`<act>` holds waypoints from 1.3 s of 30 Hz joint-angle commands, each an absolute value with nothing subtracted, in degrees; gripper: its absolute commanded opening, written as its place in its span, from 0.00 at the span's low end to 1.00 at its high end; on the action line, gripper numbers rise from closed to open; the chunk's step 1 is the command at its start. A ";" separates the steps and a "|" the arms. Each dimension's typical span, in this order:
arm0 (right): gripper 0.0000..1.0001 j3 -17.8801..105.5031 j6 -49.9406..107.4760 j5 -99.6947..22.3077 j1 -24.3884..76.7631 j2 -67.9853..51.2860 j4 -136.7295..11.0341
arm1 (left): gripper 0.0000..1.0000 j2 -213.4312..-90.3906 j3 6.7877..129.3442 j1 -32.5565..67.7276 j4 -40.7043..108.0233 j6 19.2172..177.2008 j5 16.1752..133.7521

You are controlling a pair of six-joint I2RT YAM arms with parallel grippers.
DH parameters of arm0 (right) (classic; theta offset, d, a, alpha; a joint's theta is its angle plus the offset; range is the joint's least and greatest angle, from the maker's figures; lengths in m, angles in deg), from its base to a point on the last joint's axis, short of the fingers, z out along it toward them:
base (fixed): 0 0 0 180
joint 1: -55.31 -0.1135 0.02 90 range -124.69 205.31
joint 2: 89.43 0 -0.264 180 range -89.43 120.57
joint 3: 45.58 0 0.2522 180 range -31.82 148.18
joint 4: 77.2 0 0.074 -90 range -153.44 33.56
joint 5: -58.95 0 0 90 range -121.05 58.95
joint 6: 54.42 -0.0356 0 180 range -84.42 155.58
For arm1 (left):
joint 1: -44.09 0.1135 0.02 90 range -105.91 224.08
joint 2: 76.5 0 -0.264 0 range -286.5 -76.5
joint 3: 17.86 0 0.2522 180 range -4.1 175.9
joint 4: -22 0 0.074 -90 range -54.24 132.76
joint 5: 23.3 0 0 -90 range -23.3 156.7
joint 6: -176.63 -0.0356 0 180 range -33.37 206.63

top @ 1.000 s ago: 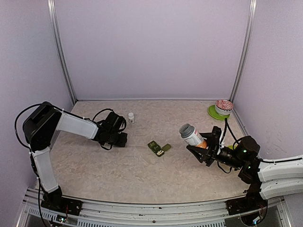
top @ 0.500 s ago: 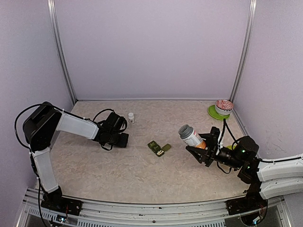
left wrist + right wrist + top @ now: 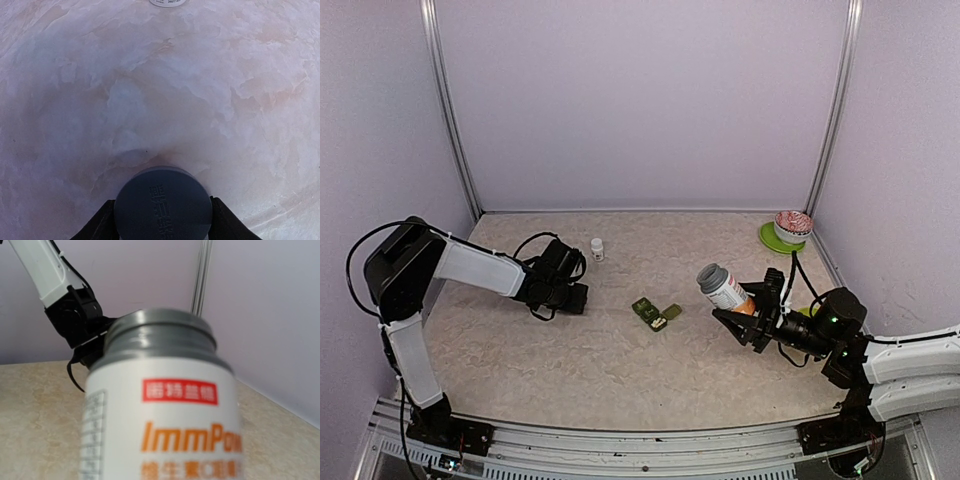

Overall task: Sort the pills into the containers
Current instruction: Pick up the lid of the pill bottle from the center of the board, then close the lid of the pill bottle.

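My right gripper (image 3: 748, 312) is shut on a white pill bottle (image 3: 724, 287) with orange lettering, held tilted above the table on the right. In the right wrist view the bottle (image 3: 162, 410) fills the frame, its grey threaded neck uncapped, and hides my fingers. My left gripper (image 3: 570, 296) sits low on the table at the left. Its fingers (image 3: 97, 225) press on both sides of a dark grey round cap (image 3: 162, 202). A green pill box with an open lid lies at the table's middle, between the arms.
A small white bottle (image 3: 597, 249) stands just beyond the left gripper; its base shows at the top edge of the left wrist view (image 3: 167, 2). A patterned bowl on a green plate (image 3: 782, 240) sits in the back right corner. Walls enclose the table on three sides.
The right arm has kept the bottle in the same place. The left gripper has stayed low on the table by the cap, moving only a little.
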State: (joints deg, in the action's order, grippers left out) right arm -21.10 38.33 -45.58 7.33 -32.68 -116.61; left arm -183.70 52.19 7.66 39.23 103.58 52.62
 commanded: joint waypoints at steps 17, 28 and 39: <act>0.00 -19.17 38.90 -46.96 7.48 -30.79 -117.07 | 0.43 -177.79 52.53 4.68 37.45 100.86 62.63; 0.00 -17.31 38.75 -49.87 7.39 -28.86 -116.76 | 0.44 -168.30 54.95 -0.29 32.89 100.49 78.53; 0.00 -14.16 37.96 -52.20 6.88 -25.55 -117.82 | 0.44 -162.27 54.77 -3.49 19.78 107.32 94.97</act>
State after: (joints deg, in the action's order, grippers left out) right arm -17.01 38.50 -50.76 7.33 -26.58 -116.02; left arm -164.45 53.59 -2.63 27.64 103.69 86.45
